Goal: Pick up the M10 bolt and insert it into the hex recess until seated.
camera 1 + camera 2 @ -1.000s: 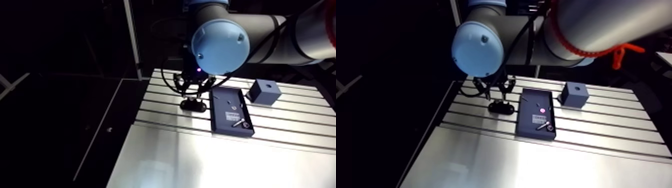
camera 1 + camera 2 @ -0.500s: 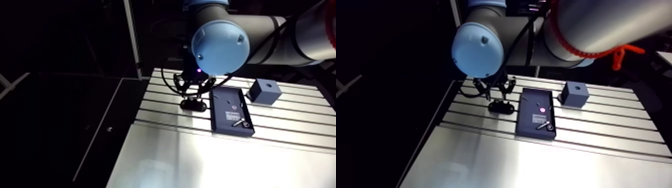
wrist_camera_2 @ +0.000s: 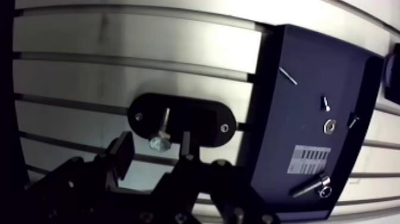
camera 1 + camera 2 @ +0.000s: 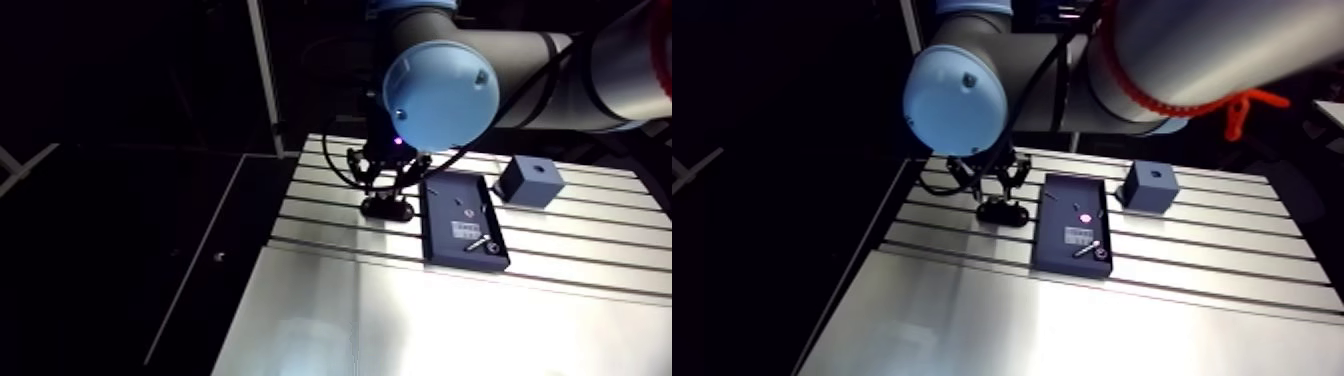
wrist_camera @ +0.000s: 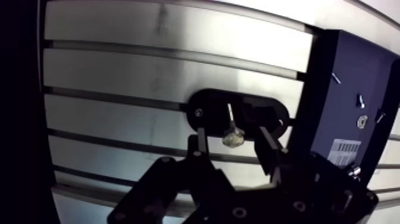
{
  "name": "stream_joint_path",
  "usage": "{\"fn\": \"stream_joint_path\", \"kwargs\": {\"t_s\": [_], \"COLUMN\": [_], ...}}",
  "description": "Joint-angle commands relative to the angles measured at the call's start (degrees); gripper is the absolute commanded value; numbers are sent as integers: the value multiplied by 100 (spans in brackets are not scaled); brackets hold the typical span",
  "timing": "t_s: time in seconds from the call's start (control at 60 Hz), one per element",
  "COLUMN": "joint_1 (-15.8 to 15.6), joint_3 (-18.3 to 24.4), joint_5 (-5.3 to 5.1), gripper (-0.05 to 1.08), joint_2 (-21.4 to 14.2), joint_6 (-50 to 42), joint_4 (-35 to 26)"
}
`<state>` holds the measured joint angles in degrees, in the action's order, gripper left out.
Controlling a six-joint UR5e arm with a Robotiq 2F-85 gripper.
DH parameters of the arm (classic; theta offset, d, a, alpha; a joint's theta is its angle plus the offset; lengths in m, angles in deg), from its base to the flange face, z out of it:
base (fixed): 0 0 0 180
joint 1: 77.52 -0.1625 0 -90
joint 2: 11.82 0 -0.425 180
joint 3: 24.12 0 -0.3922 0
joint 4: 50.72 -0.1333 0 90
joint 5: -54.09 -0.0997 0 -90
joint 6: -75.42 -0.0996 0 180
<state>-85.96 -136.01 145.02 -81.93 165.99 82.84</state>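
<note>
2 fingers (image 5: 266,143) spread, touching nothing, either side of bolt (image 5: 231,136) head; bolt seems upright on black plate (image 3: 199,119) beside tray (image 3: 309,77). Likely steel: stiff, light, slick. Pinch across head flats, firmly

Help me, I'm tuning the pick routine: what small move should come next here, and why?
Probably close the jaws on the bolt. In the wrist view they stand apart on either side of its head, with gaps showing, while the bolt rests on the black oval plate beside the dark tray. It is not yet gripped, so gripping seems due before any lift.
</note>
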Motion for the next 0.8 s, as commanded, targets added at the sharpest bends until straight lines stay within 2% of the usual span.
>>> {"fn": "stream_joint_path", "kwargs": {"t_s": [0.017, 0.8], "joint_1": [0, 9], "joint_3": [5, 5], "joint_5": [0, 8], "gripper": [48, 55], "joint_2": [36, 29], "joint_6": [0, 0], "joint_4": [8, 8]}}
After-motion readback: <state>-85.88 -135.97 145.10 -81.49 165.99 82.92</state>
